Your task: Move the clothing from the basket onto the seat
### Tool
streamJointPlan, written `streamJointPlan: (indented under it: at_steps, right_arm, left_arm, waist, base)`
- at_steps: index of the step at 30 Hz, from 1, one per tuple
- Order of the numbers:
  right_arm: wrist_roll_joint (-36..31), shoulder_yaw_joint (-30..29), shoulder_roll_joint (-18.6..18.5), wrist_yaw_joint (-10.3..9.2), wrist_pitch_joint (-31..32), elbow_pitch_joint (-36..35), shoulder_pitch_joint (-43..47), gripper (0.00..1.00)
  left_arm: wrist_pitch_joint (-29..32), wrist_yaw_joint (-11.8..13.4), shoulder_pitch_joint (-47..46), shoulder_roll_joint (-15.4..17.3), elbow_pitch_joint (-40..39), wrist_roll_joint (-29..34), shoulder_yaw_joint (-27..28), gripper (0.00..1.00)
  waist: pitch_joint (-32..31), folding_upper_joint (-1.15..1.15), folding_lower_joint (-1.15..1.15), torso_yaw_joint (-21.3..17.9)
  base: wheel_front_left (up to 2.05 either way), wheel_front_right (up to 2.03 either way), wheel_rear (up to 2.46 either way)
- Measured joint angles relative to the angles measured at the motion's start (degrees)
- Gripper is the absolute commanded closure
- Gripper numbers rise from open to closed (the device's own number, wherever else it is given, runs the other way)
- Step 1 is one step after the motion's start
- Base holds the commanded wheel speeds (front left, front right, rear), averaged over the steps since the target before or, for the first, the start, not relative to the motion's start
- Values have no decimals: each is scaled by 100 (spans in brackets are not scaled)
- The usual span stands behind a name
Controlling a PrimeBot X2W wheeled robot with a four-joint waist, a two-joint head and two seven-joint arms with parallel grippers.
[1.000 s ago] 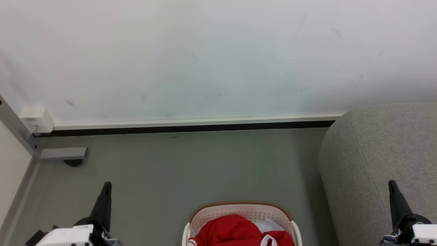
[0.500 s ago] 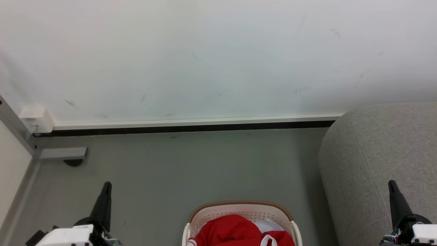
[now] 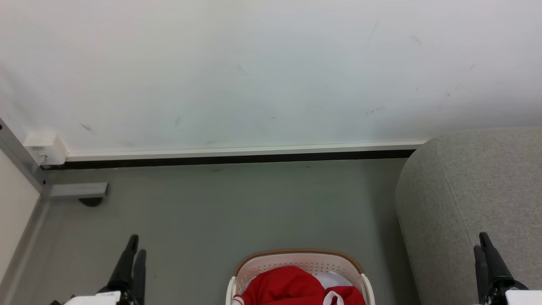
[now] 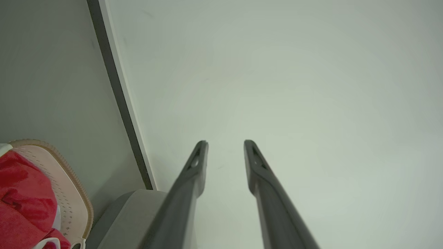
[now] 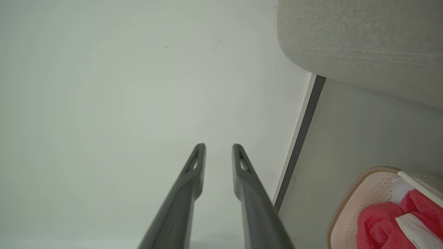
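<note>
Left gripper [image 4: 225,145]: jaws parted, nothing between them. Grips nothing, points at the bare wall [image 4: 311,86]. Right gripper [image 5: 218,148]: jaws parted too, a little narrower, likewise empty and aimed at the same wall. No touch on any fabric at either side.

Between the two grippers, back from both sets of tips and well apart from each: the basket [image 3: 298,255], standing on the floor [image 3: 233,203]. Heaped inside it, up to the rim: the clothing [image 3: 283,284], red with white trim. Beside that, on the right gripper's side: a patch of plain white cloth [image 3: 334,279].

Just outward of the right gripper and beyond its tips: the seat [image 3: 465,178], rounded end turned toward the basket. No red fabric on the part in view.

By the look of it, nothing done so far: no garment lifted, carried or laid down. Left to do, seemingly all of it:
- reach down and inward to the heap
- close on red fabric
- lift clear of the rim
- carry across to the right gripper's side
- let go on the cushion, then repeat as needed

Number of garments in the heap: impossible to tell, with the near half of the basket cut off at the picture's edge.
</note>
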Motion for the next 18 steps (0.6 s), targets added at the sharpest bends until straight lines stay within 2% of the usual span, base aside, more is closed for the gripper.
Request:
streamJointPlan:
  at_steps: [10, 18]
  right_arm:
    - [-86, 222, 38, 0, -245, -93, 80, 0]
    - [-485, 345, 32, 0, -466, -219, 74, 0]
  left_arm:
    - [-250, 11, 97, -20, -140, 89, -92, 0]
    - [-459, 11, 97, -20, -333, 632, -122, 0]
  waist:
    - [6, 0, 0, -1]
    - [9, 0, 0, -4]
  base:
    - [0, 0, 0]
    - [0, 0, 0]
